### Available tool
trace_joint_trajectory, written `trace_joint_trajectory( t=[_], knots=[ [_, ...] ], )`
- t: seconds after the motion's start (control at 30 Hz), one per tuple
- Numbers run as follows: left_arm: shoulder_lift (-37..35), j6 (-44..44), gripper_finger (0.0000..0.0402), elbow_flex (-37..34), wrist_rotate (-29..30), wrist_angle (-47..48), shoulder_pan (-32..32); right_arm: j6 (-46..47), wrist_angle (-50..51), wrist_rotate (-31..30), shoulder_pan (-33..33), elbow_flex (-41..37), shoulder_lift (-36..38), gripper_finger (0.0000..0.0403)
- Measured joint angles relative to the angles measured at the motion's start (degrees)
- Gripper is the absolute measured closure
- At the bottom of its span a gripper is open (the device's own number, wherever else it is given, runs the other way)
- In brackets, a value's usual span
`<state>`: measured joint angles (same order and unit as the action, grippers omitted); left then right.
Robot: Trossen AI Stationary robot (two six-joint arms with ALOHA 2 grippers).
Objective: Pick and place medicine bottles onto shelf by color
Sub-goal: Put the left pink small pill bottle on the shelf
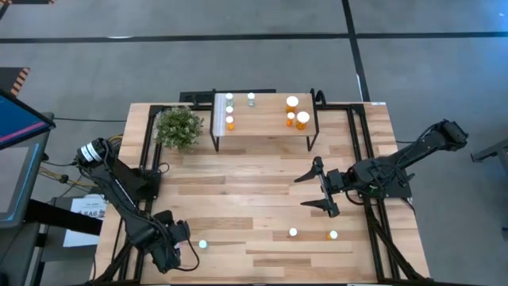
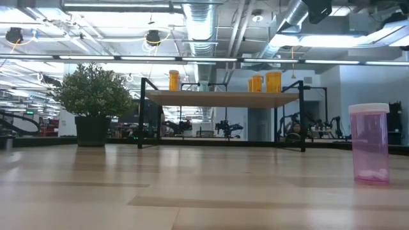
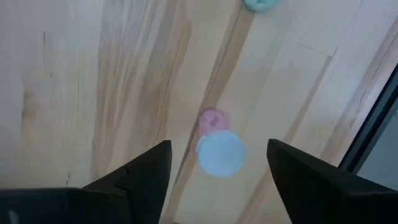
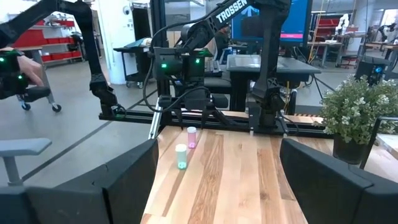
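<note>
The right gripper fills the bottom of the frame, its two dark fingers spread wide apart at lower left and lower right with bare wooden table showing between them; near the centre, slightly left, stand two small white-capped bottles close together, a green bottle nearer the camera and a pink bottle just behind it (both upright); beyond them, at the table's far edge, the left arm rises dark against the room; a potted plant sits at the right edge; a blue screen glows at upper centre.
</note>
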<state>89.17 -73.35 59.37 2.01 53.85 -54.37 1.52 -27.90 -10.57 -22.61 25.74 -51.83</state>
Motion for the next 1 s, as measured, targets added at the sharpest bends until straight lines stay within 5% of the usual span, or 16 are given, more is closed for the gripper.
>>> trace_joint_trajectory(
  t=[0.33,1.0],
  knots=[
    [0.0,0.1,0.0183,0.1,0.2,-1.0,0.0,0.0,0.0,0.0,0.0,0.0,0.0,0.0046],
    [0.0,-2.6,0.0185,-1.5,-1.5,-1.3,0.0,0.1,0.1,0.0,-0.2,0.0,0.0,0.0046]
  ],
)
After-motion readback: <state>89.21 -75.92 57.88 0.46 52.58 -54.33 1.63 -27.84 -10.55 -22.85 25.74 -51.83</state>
